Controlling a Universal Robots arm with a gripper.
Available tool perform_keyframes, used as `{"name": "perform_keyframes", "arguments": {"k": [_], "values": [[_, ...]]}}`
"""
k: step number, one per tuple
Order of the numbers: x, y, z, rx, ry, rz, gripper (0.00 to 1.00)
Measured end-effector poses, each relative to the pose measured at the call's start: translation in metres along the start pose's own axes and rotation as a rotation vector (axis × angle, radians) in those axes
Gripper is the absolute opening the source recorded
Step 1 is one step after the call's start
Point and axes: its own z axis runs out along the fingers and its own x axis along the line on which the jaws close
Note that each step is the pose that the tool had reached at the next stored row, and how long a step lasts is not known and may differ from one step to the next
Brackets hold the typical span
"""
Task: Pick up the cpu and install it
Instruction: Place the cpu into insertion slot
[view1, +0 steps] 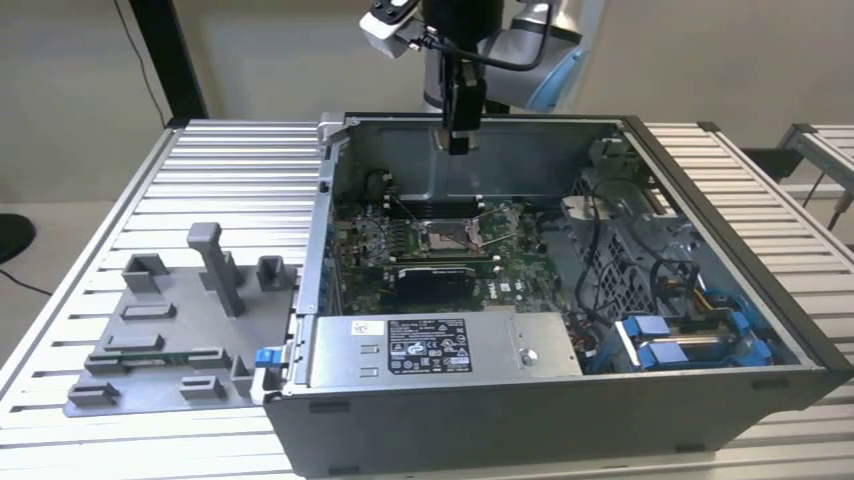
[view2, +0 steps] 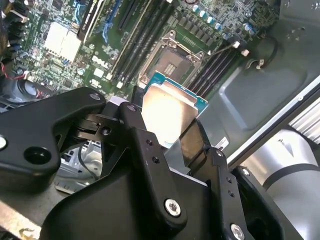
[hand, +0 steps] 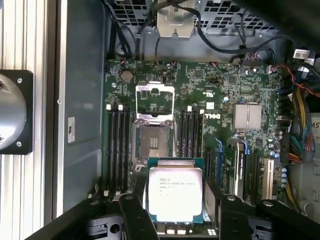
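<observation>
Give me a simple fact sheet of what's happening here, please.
Gripper: shut on the cpu, hanging above the open computer case
Cpu: silvery top visible, not yet seated
Socket: on the motherboard below, lid flipped open, looks empty
Grey fixture: on the table, at the exterior view's left of the computer case

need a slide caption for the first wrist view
Gripper holding the cpu by its edges over the motherboard, whose socket lies open.
</observation>
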Motion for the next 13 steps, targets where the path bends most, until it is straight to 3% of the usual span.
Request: {"name": "perform_keyframes", "arguments": {"k": [7,13], "values": [[0.0007,0.0047,0.0014,-0.0001,-0.0003,0.010,0.00],[0.0008,0.0050,0.0017,-0.0001,-0.0004,0.010,0.00]]}}
